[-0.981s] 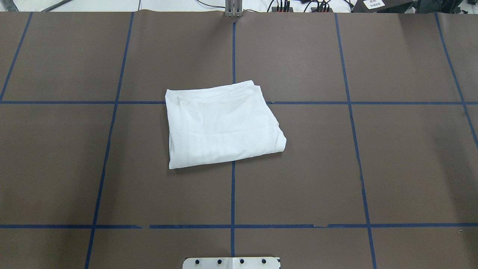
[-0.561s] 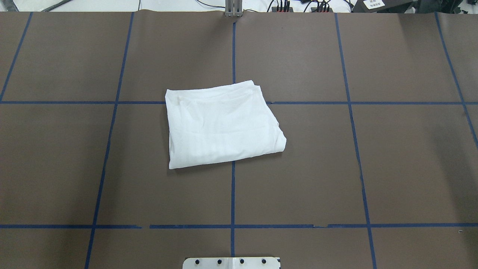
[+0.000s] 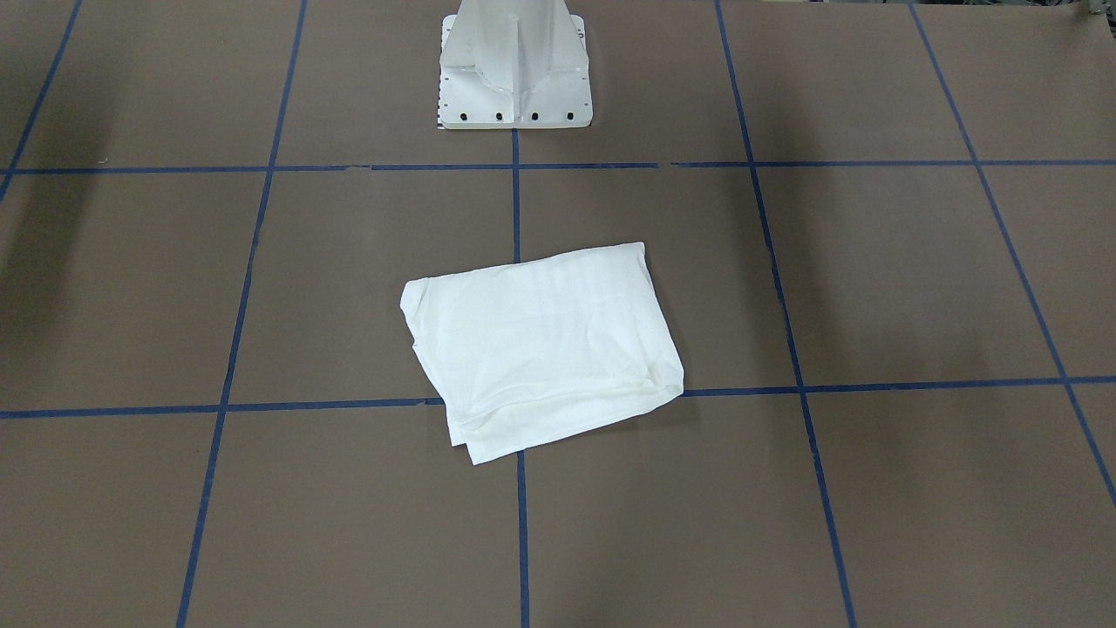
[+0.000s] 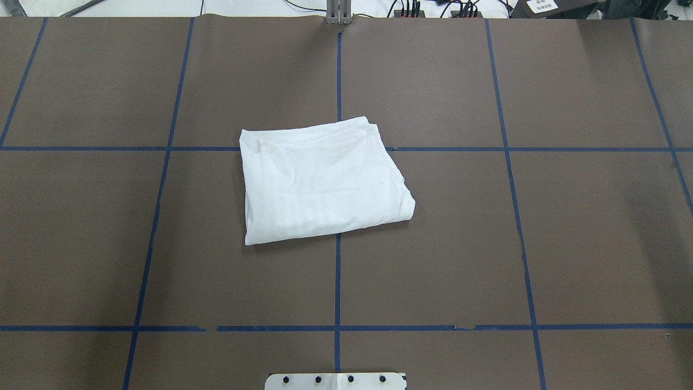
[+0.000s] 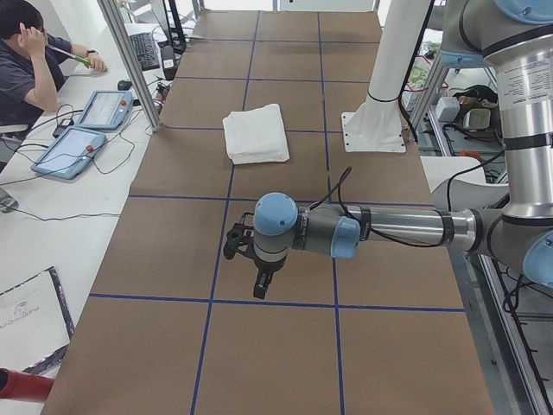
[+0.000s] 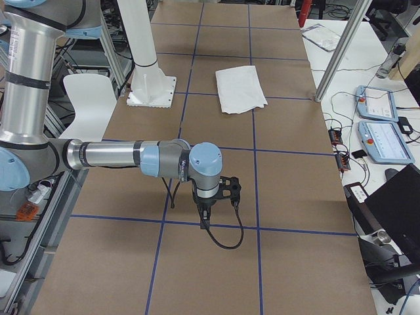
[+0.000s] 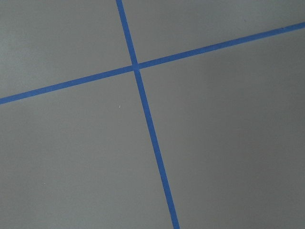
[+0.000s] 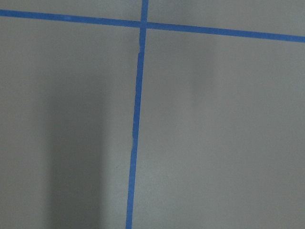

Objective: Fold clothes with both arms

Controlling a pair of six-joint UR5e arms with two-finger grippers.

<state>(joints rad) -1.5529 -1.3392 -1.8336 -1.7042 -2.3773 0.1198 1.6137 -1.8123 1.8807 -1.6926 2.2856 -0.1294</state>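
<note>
Apparently folding done: shirt (image 4: 325, 181) seen folded on desk (image 4: 541, 244); left claw (image 5: 257, 281), right claw (image 6: 205, 211) held well away, spread or pressed together cannot be told; no further fold judged needed.

Overhead view: no change is detected between the earlier pictures and now.
White T-shirt (image 4: 324, 181): no shift, unfolding or new crease is registered at the centre of the frame.
Tabletop (image 4: 568, 244): no difference is noted in the brown surface or in the blue tape lines.
Left arm (image 5: 389, 226): it is seen only in a side view for which no earlier picture is supplied, so motion cannot be judged.
Right arm (image 6: 111, 155): the same applies, so any change cannot be told.
</note>
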